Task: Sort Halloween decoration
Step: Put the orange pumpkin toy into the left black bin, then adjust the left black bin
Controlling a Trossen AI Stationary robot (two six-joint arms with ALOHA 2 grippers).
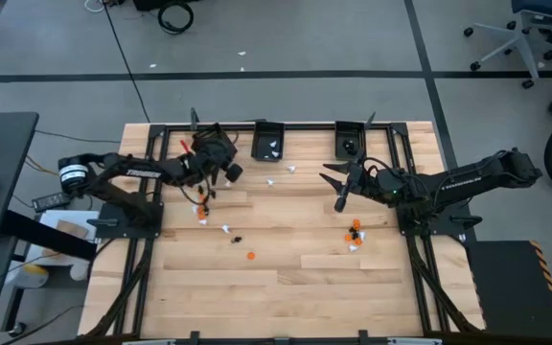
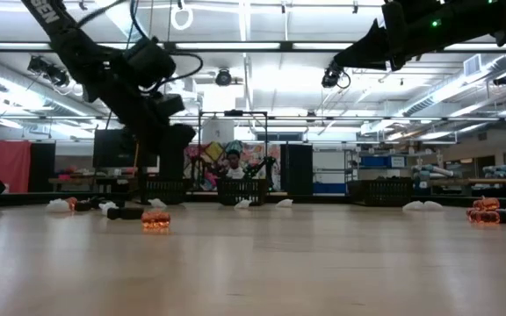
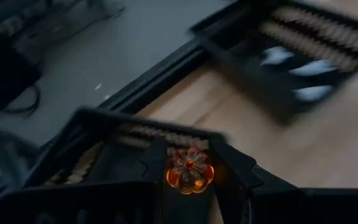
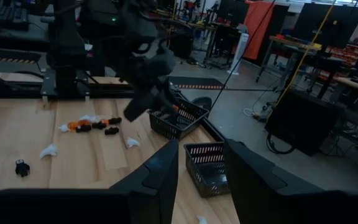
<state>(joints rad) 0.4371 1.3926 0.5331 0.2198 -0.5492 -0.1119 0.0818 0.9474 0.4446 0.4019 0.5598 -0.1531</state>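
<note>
The left claw [image 3: 190, 180] pinches a small orange trinket [image 3: 189, 170] between its fingers, right above the black bin [image 3: 104, 146] at the table's far left corner. To do this step well, it should hang squarely over the bin's middle before letting go, so the piece drops inside, not on the rim. More trinkets [image 1: 202, 209] lie scattered on the table [image 1: 353, 287]. The right claw [image 4: 199, 165] hovers mid-table with its fingers apart and nothing between them, near a cluster of orange pieces [image 1: 355, 230].
</note>
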